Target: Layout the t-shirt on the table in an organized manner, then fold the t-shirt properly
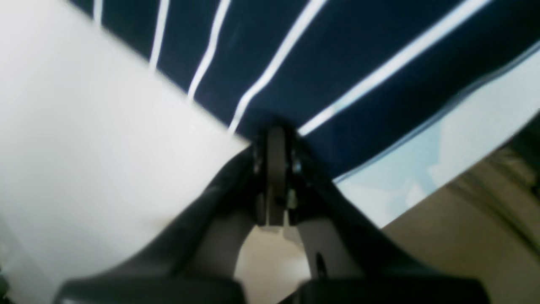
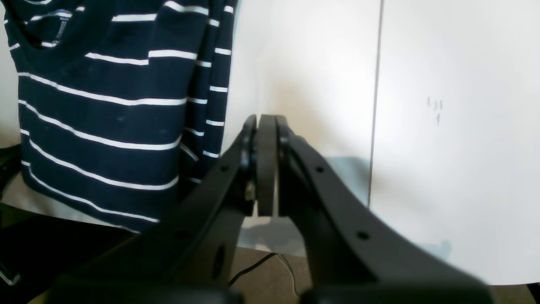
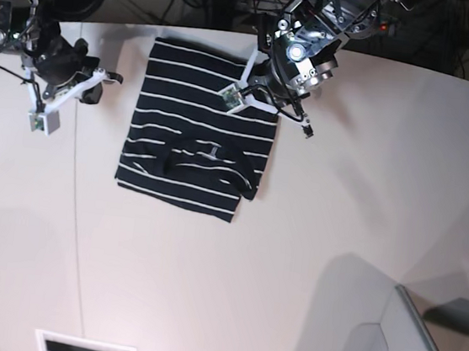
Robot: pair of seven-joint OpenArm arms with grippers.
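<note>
The t-shirt (image 3: 197, 129), dark navy with thin white stripes, lies folded into a rough rectangle near the far edge of the table (image 3: 337, 238). My left arm (image 3: 295, 55) hangs over its far right corner. In the left wrist view my left gripper (image 1: 274, 126) is shut, its tips pinched on the corner of the t-shirt (image 1: 337, 55), and the picture is blurred. My right gripper (image 2: 265, 120) is shut with nothing in it, over bare table (image 2: 443, 126) beside the t-shirt (image 2: 105, 118). In the base view it sits left of the shirt (image 3: 110, 77).
A thin seam (image 3: 78, 208) runs down the tabletop on the left. The table's far edge (image 1: 422, 198) lies close behind the left gripper, with floor beyond. A pale panel (image 3: 385, 345) stands at the near right and a white slot (image 3: 83, 349) at the near edge.
</note>
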